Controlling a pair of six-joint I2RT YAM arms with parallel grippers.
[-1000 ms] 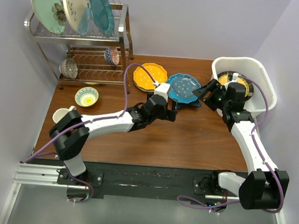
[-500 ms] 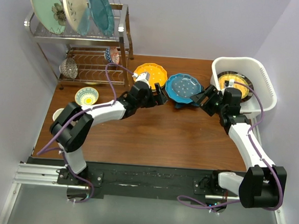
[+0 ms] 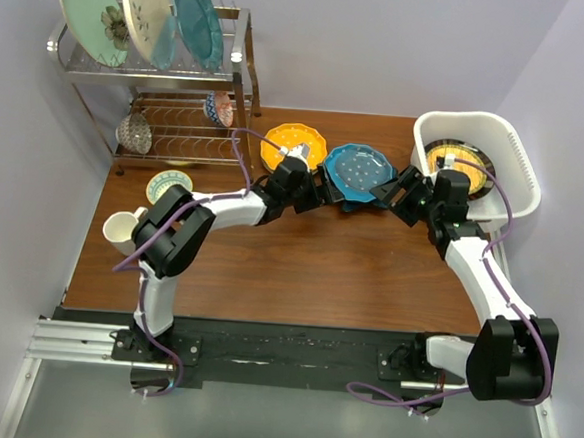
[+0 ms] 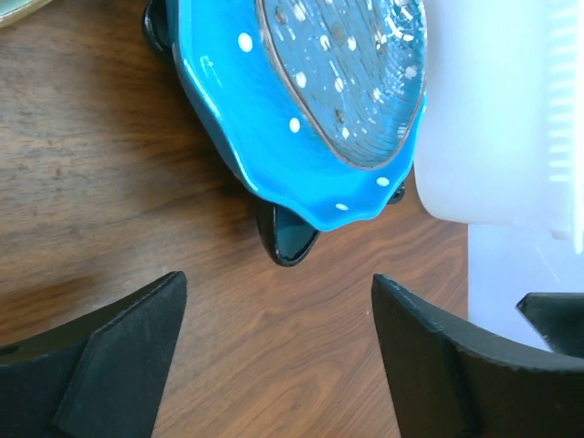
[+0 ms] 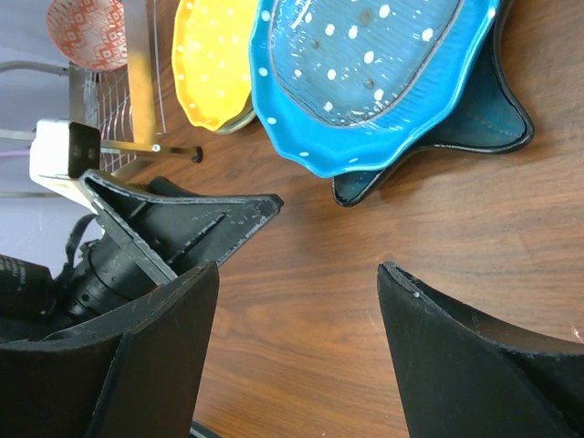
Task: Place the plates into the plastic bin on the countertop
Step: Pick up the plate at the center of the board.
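Overhead, the left arm (image 3: 232, 210) and right arm (image 3: 479, 272) flank the blue dotted plate (image 3: 358, 172) on the tabletop (image 3: 318, 271). The yellow scalloped plate (image 3: 292, 142) lies just beside it. The plastic bin (image 3: 517, 155) at the far right holds a dark-rimmed plate (image 3: 467, 156). The step in hand looks like taking up the blue one.

From the left wrist, the left jaws stand spread and empty, short of the blue rim. This view reveals a dark star-shaped plate (image 4: 287, 242) underneath, hardly visible from above, with the bin's wall close by.

From the right wrist, the right jaws are likewise released, holding nothing, and the left jaws face them. Next, one pair probably must slide over the rim and close.
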